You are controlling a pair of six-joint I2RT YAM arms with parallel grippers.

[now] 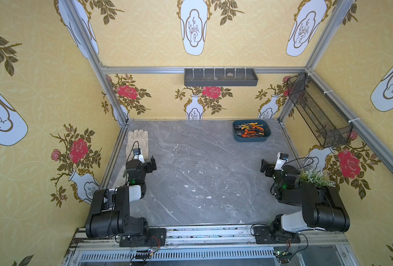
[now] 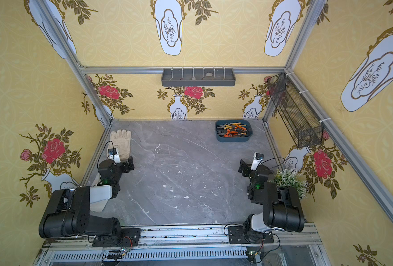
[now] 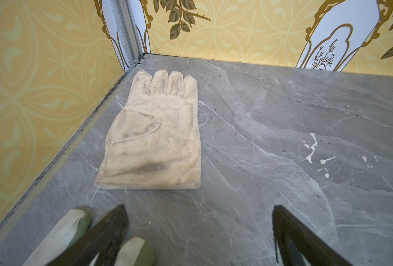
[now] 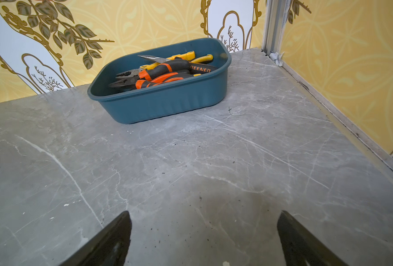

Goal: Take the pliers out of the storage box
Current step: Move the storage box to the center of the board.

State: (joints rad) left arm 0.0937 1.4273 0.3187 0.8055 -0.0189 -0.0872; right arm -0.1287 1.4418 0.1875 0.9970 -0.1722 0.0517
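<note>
Left gripper and right gripper are spread wide, nothing held. No pliers are yet removed; all seen are piled in the box, at one o'clock on the table.

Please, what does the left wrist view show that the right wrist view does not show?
Only the left wrist view: a dirty cream glove lying flat near a table corner, and the left tool, open and empty. Only the right wrist view: the storage box with the pliers inside, and the right tool, open and empty. Both: the grey marble table and the yellow wallpaper.
</note>
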